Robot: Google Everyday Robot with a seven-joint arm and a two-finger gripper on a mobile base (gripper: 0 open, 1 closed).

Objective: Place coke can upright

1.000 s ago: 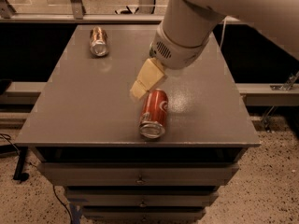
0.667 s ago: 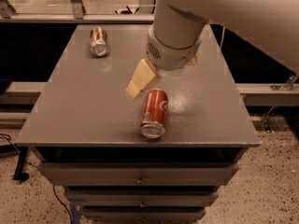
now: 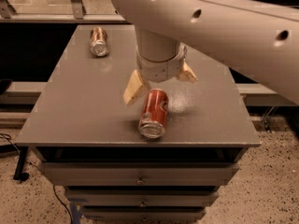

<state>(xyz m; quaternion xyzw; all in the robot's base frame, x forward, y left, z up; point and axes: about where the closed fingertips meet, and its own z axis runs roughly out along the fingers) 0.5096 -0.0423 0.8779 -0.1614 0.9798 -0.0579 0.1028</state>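
The red coke can (image 3: pixel 153 113) lies on its side on the grey table top (image 3: pixel 84 111), near the front edge, its silver end facing the camera. My gripper (image 3: pixel 161 81) hangs just above the can's far end, pointing down. Its two tan fingers are spread apart: one finger (image 3: pixel 134 87) is to the left of the can, the other finger (image 3: pixel 189 73) is behind it to the right. The jaws are open and hold nothing.
A copper-brown can (image 3: pixel 98 41) lies on its side at the table's far left. My large pale arm (image 3: pixel 219 27) crosses the upper right and hides the table's far right part. Drawers (image 3: pixel 140 176) sit below the top. The floor is speckled.
The arm has lowered over the coke can. The gripper has turned so its fingers now straddle the can's far end. The cans have not moved.
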